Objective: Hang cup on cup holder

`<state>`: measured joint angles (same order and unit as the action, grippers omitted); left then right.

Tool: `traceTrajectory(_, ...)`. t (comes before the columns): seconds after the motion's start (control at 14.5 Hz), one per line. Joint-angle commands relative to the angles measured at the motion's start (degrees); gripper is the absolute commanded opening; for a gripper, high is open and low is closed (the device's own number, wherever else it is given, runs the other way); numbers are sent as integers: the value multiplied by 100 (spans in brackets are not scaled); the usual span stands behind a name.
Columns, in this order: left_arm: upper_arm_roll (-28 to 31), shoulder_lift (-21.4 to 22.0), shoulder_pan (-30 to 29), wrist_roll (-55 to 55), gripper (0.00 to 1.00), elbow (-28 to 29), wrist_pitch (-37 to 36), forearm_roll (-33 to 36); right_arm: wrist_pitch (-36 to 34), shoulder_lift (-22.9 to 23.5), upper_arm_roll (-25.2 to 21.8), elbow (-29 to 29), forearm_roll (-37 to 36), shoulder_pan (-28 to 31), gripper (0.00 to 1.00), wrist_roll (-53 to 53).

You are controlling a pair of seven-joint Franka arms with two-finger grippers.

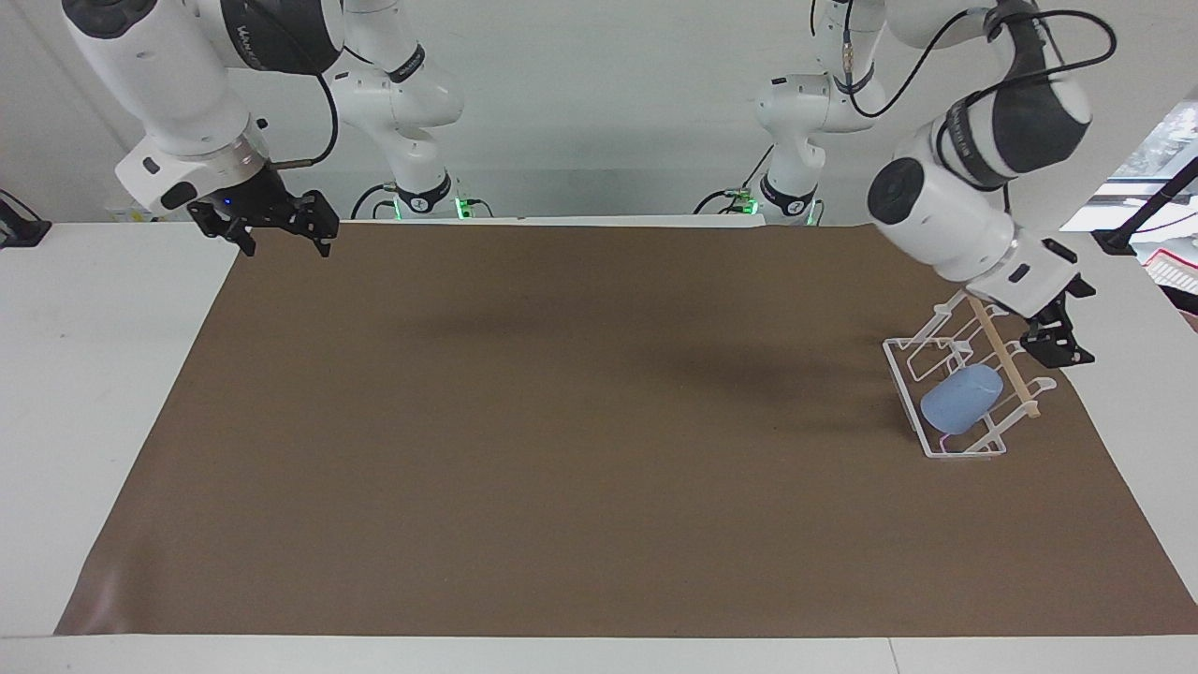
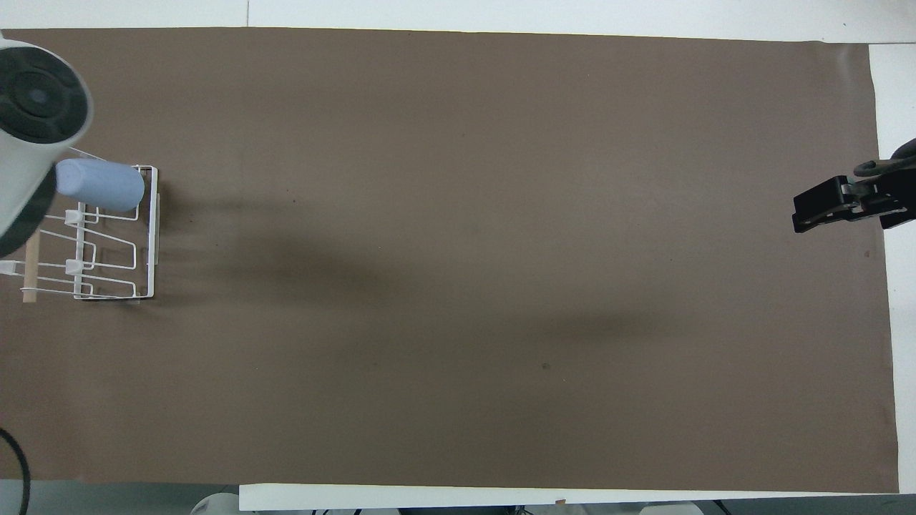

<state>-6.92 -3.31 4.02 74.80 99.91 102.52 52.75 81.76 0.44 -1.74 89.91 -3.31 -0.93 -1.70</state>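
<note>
The right pincer (image 1: 279, 227) hangs in the air over the middle of the brown mat's side edge at the right arm's end. Its two fingers are spread apart and it holds nothing. That arm waits.

The middle of the mat is plain brown with soft shadows on it.

The rack (image 1: 964, 384) stands on the mat close to the edge at the left arm's end of the surface. It is white wire, with a thin wooden rod (image 1: 1003, 356) across the top. The cup (image 1: 960, 398) is light blue. It hangs tilted on a prong of the rack, at the rack's end farther from the robots. Its bottom points toward the middle of the mat.

The left pincer (image 1: 1058, 342) is up in the air out past the rack, on the side away from the middle of the mat. It holds nothing. Its fingers are apart.
</note>
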Motion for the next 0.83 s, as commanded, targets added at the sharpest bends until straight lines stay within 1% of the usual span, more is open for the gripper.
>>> traceTrajectory(0.0,6,330,-174,-2145,100,20,-3,-1488,-55,-52,7,9,112,58,100,-111)
traceTrajectory(0.14,50,392,-183,-3274,100,-33,-161,-2676,-55,-52,7,18,112,58,100,-111)
traceTrajectory(0.28,68,419,-218,-4363,100,-42,-372,-3539,-55,-52,7,18,112,58,100,-111)
traceTrajectory(0.35,59,410,-209,-4926,100,-94,-625,-3813,-55,-52,7,18,112,58,100,-111)
traceTrajectory(0.41,59,393,-218,-5375,100,-303,-959,-4164,-55,-52,7,9,112,58,100,-111)
traceTrajectory(0.48,85,340,-253,-5936,100,-488,-1275,-4689,-55,-52,7,9,112,58,100,-111)
traceTrajectory(0.55,86,305,-401,-6499,100,-629,-1452,-5051,-55,-52,7,9,112,58,100,-111)
traceTrajectory(0.62,94,252,-524,-7018,100,-709,-1506,-5255,-55,-52,7,9,112,58,100,-111)
traceTrajectory(0.76,94,217,-517,-7356,100,-763,-1402,-5283,-55,-52,7,9,103,58,100,-111)
